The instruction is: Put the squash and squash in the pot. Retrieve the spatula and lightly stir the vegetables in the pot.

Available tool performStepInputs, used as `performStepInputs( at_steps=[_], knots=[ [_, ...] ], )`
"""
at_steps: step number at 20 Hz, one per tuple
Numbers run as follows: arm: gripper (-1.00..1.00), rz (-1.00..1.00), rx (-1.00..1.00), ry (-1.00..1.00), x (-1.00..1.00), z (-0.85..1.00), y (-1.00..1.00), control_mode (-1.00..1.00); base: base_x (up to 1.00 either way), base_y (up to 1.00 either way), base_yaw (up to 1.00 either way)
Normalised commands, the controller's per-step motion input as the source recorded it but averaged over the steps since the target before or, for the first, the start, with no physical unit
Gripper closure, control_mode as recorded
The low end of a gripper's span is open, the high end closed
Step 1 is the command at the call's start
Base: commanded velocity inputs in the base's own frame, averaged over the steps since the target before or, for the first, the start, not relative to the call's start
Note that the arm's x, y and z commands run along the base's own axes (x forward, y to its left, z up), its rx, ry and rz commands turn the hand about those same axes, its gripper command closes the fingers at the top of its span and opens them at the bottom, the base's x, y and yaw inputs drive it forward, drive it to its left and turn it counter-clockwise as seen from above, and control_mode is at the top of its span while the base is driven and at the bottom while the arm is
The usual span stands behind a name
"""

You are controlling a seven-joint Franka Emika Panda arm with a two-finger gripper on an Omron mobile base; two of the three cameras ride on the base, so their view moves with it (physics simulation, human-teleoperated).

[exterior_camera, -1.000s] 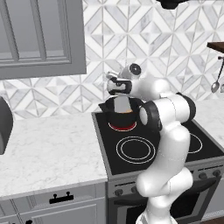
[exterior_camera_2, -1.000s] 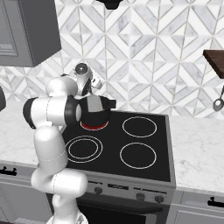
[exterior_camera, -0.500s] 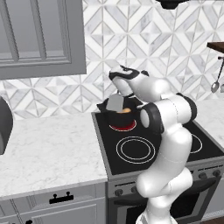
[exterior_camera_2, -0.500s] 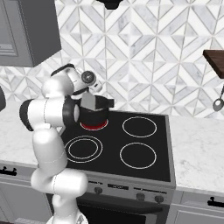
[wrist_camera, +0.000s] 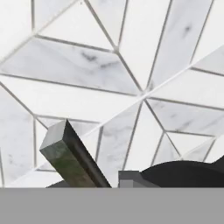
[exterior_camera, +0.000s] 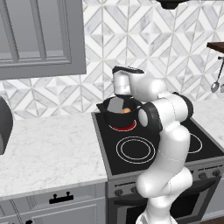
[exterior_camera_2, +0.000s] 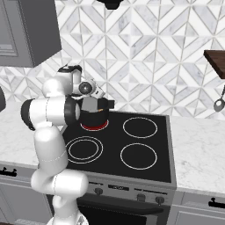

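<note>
I see the bench [exterior_camera: 48,148] to the left, then the pot [exterior_camera: 117,111] on the red back burner with squash [exterior_camera: 126,110] inside. My pincer [exterior_camera_2: 99,99] sits over it, narrow on a grey bar, probably the spatula [wrist_camera: 70,157]. I judge small, slow stirring strokes best; the wall is near behind, more room in front.

the arm [exterior_camera: 168,144] is glossy white, built of rounded bulbous segments, with dark charcoal rings at the joints. a black band caps the wrist, and the hand block [exterior_camera_2: 91,104] is grey.
</note>
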Motion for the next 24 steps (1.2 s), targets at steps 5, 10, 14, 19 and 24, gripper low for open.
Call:
performStepInputs(
  at_steps=[5, 10, 14, 19, 24],
  knots=[
    [1.0, -0.12, -0.24, -0.1, -0.21, 0.21, -0.02, -1.0, 0.0, 0.0, 0.0],
    [1.0, -0.13, -0.27, -0.03, 0.0, 0.37, -0.02, -1.0, 0.0, 0.0, 0.0],
    [1.0, -0.12, -0.24, 0.01, 0.02, -0.29, -0.14, -1.0, 0.0, 0.0, 0.0],
    [1.0, -0.08, -0.13, 0.06, 0.0, -0.76, -0.17, -1.0, 0.0, 0.0, 0.0],
    [1.0, -0.03, -0.05, 0.09, 0.0, -0.86, -0.02, -1.0, 0.0, 0.0, 0.0]
  ],
)
